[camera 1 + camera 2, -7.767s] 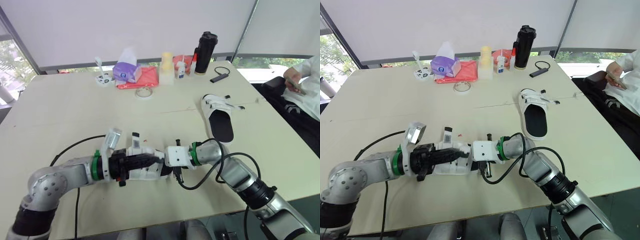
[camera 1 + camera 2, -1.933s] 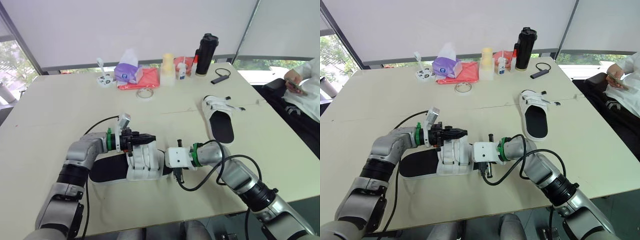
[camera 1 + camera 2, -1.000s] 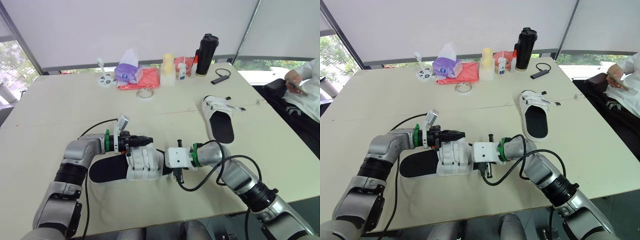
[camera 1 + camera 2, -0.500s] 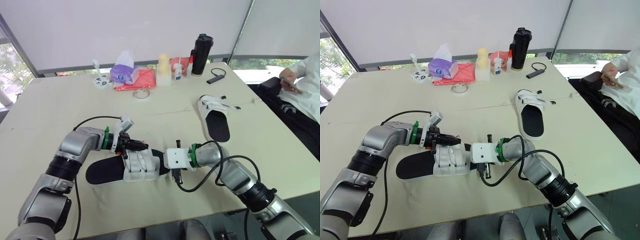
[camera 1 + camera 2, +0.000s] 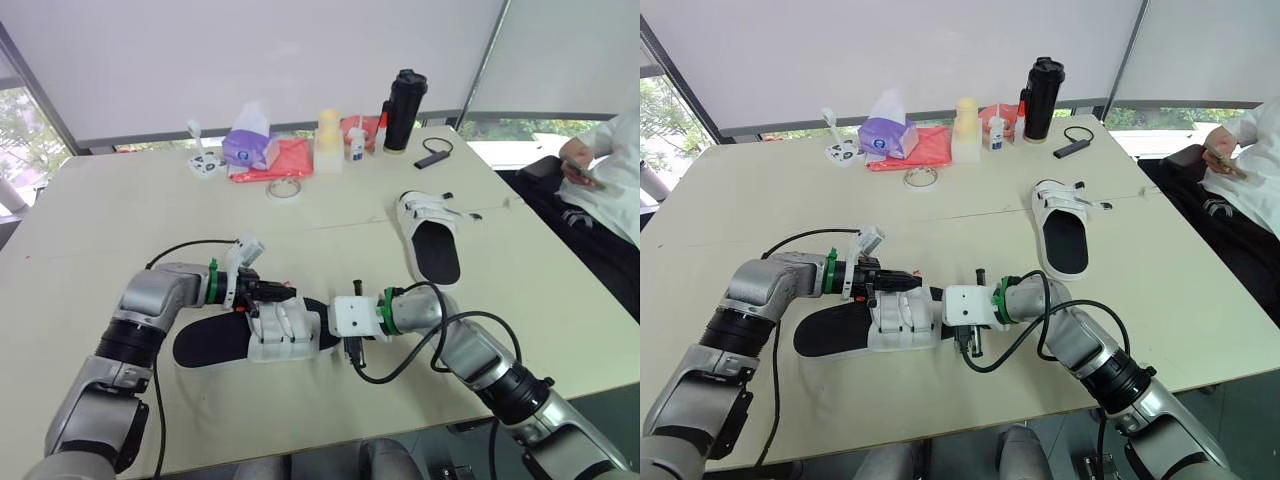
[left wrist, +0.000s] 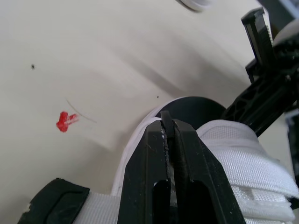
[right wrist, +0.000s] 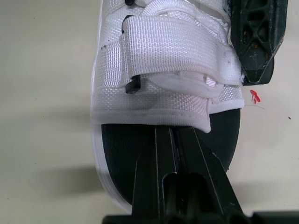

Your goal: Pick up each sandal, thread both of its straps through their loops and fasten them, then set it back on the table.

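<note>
Sandal [image 5: 285, 333] lies crosswise, toe rightward; left gripper [image 6: 167, 123], right gripper [image 7: 173, 133] both pressed together.

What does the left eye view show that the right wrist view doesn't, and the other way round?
Left eye view: the whole table, with a second sandal, a black bottle, a tissue box and a seated person. Right wrist view: the strap weave and its black tip, up close. Both: the near sandal, with the left end effector beside its straps.
</note>
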`<action>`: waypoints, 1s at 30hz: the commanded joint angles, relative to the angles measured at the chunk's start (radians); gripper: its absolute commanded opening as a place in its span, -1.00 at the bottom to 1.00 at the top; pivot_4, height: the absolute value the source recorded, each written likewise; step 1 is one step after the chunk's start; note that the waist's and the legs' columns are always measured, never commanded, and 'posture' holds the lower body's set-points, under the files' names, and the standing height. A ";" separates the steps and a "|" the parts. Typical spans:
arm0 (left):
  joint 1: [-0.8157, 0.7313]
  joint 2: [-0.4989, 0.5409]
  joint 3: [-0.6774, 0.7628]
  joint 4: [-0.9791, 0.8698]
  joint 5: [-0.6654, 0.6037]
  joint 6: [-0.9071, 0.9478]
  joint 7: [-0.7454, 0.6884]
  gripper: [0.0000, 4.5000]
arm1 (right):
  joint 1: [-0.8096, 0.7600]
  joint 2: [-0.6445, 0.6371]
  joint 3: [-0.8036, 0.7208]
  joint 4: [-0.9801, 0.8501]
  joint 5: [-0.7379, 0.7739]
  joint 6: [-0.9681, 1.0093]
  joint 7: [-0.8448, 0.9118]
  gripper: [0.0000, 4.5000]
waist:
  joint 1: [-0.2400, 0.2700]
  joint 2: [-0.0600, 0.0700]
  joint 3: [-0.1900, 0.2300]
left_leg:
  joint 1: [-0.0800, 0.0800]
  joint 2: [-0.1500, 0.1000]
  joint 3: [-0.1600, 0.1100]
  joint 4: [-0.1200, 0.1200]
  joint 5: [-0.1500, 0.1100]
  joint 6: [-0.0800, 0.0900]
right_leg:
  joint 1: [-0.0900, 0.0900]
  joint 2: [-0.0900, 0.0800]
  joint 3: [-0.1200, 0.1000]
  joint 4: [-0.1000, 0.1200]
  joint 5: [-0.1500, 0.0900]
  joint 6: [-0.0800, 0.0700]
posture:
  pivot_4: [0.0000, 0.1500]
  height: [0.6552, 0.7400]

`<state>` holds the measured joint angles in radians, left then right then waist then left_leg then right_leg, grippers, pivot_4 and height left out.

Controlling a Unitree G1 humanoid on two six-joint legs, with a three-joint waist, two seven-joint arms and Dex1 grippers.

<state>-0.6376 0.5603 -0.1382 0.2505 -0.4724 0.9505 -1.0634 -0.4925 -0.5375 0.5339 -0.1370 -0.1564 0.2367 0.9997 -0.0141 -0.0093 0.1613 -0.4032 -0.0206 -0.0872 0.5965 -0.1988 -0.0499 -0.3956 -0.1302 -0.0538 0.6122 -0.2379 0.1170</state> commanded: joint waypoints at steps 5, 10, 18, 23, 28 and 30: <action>0.008 -0.023 0.142 0.094 -0.032 0.166 0.166 0.36 | 0.028 -0.032 0.033 0.072 -0.051 0.034 0.023 -1.00 | 0.000 0.000 0.000 | 0.000 0.000 0.000 0.000 0.000 0.000 | 0.000 0.000 0.000 0.000 0.000 0.001 | 1.00 1.00; -0.001 -0.033 0.196 0.149 -0.014 0.160 0.243 0.98 | 0.029 -0.032 0.031 0.071 -0.051 0.035 0.025 -1.00 | 0.002 -0.001 0.000 | 0.002 0.000 0.000 0.000 0.000 0.000 | 0.002 0.000 0.000 0.000 0.000 0.000 | 1.00 1.00; -0.080 -0.075 0.395 0.190 -0.135 0.133 0.282 0.98 | 0.031 -0.032 0.030 0.071 -0.052 0.035 0.027 -1.00 | 0.001 -0.002 0.001 | 0.004 0.000 0.000 0.000 0.000 0.000 | 0.004 0.000 0.000 0.000 0.000 0.000 | 1.00 1.00; -0.006 -0.034 0.380 -0.034 -0.183 0.044 0.150 0.98 | 0.032 -0.029 0.027 0.069 -0.054 0.035 0.031 -1.00 | 0.002 -0.005 0.002 | 0.001 0.000 0.000 0.000 0.000 -0.001 | 0.002 0.000 0.000 0.000 0.000 0.001 | 1.00 1.00; 0.119 0.065 0.352 -0.235 -0.233 -0.016 -0.017 0.98 | 0.031 -0.030 0.022 0.064 -0.051 0.037 0.032 -1.00 | 0.001 -0.004 0.002 | 0.000 0.000 0.000 -0.001 0.000 -0.001 | -0.001 0.000 0.000 0.000 0.000 0.000 | 1.00 1.00; 0.165 0.112 0.345 -0.292 -0.242 -0.032 -0.068 0.98 | 0.029 -0.031 0.019 0.061 -0.050 0.038 0.034 -1.00 | 0.000 -0.004 0.002 | -0.002 0.000 0.000 0.000 0.000 -0.001 | -0.003 0.000 0.000 0.000 0.000 -0.001 | 1.00 1.00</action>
<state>-0.4711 0.6437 0.2037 0.0251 -0.6870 0.9464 -1.0816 -0.4934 -0.5396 0.5253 -0.1423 -0.1629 0.2335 1.0207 -0.0140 -0.0135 0.1635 -0.4064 -0.0208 -0.0870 0.5961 -0.1991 -0.0507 -0.3993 -0.1307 -0.0533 0.6119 -0.2380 0.1163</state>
